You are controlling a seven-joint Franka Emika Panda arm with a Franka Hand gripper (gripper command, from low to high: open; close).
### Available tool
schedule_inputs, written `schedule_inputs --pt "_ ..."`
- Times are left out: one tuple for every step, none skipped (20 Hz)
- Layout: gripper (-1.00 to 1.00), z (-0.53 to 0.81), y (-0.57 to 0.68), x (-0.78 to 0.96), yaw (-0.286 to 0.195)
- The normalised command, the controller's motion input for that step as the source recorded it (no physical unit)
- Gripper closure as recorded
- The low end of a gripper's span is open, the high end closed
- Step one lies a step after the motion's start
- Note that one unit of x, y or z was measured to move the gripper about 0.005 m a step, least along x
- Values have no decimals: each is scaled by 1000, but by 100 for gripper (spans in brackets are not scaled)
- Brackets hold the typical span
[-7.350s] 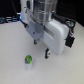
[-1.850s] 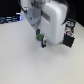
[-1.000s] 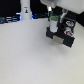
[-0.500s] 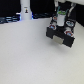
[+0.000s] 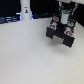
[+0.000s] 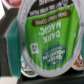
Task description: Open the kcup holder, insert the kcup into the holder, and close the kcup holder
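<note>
Gripper is hanging directly over the kcup holder at the exterior view's right, and I am reading it as clamped on the kcup, whose green lid is filling my wrist view; a teal finger I can make out at that view's left edge. I am judging the holder already open and the insert step in hand. Next I am needing a straight descent into 1 free slot beside the red-and-white pods, then release.
</note>
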Motion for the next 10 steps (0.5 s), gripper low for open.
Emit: schedule_inputs --pt "100 -298 18 -276 67" --pt "100 -306 6 -259 66" --pt "100 -295 7 -228 63" --pt "100 -291 6 -180 52" --pt "100 -298 0 -136 37" --pt "100 -284 -17 -87 29" --pt "100 -260 -34 -50 18" --pt "100 -233 -49 -23 13" --pt "100 -203 -53 -4 13" --pt "100 -183 -56 14 10"
